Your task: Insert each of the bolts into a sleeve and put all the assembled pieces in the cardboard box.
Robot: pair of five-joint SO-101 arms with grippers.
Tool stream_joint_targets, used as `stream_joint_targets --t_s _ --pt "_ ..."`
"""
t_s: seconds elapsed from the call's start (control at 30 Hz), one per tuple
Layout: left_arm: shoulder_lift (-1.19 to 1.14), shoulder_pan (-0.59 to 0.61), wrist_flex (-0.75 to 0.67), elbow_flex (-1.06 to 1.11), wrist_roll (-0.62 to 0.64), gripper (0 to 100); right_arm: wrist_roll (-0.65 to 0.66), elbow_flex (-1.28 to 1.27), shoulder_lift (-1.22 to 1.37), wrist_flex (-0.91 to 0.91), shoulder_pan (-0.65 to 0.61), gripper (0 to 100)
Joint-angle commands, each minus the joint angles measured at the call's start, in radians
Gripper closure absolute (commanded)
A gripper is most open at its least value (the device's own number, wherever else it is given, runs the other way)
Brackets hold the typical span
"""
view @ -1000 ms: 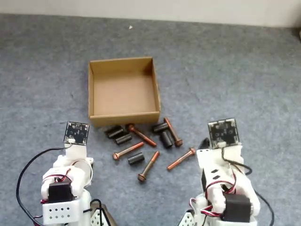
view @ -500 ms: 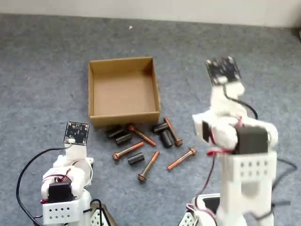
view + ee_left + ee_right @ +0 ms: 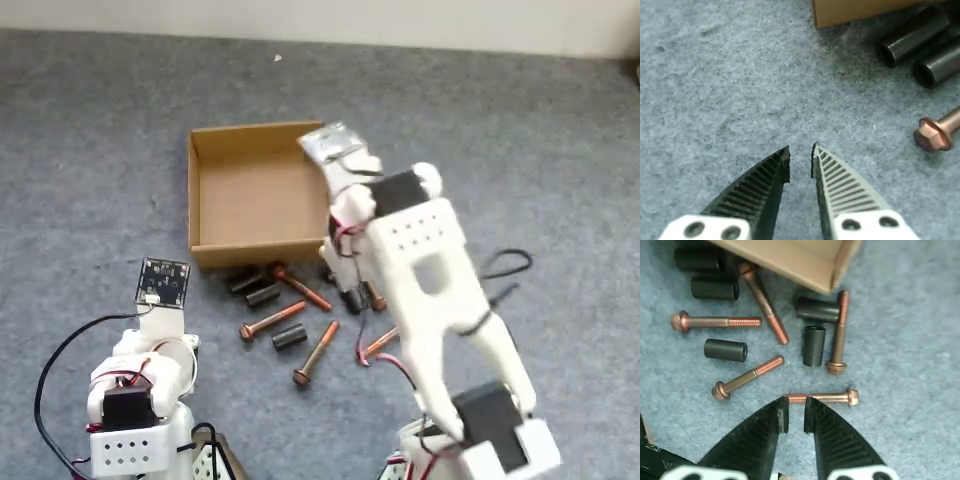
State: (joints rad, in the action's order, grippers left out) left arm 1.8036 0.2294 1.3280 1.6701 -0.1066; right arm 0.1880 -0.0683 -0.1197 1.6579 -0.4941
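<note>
Several copper bolts and black sleeves lie loose on the grey carpet in front of the cardboard box (image 3: 262, 195). My right arm (image 3: 420, 260) stretches over their right side. My right gripper (image 3: 796, 415) hangs above them, shut to a narrow slit and holding nothing; a bolt (image 3: 822, 398) lies just past its tips. Beyond that are a sleeve (image 3: 815, 346) and another bolt (image 3: 747, 376). My left arm (image 3: 150, 370) sits folded at the near left. Its gripper (image 3: 800, 152) is partly open and empty over bare carpet, with two sleeves (image 3: 912, 35) and a bolt head (image 3: 932, 134) ahead.
The box (image 3: 790, 260) stands open and holds nothing, its front wall touching the nearest sleeves (image 3: 240, 280). Carpet stretches free on the left and far sides of the box. A black cable (image 3: 505, 265) loops on the carpet at the right.
My right arm rose from its folded pose at the near right, then swung forward and left over the bolts. The left arm and all the parts stayed put.
</note>
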Motion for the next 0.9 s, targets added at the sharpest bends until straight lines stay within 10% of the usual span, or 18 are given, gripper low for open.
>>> stream_joint_targets --t_s 0.0,0.87 --pt "0.010 0.010 0.005 -0.015 -0.008 91 -0.005 0.035 0.050 -0.056 -0.019 93.7" --pt "0.010 0.010 0.005 -0.015 -0.008 91 0.098 -0.435 0.059 -0.579 0.051 93.6"
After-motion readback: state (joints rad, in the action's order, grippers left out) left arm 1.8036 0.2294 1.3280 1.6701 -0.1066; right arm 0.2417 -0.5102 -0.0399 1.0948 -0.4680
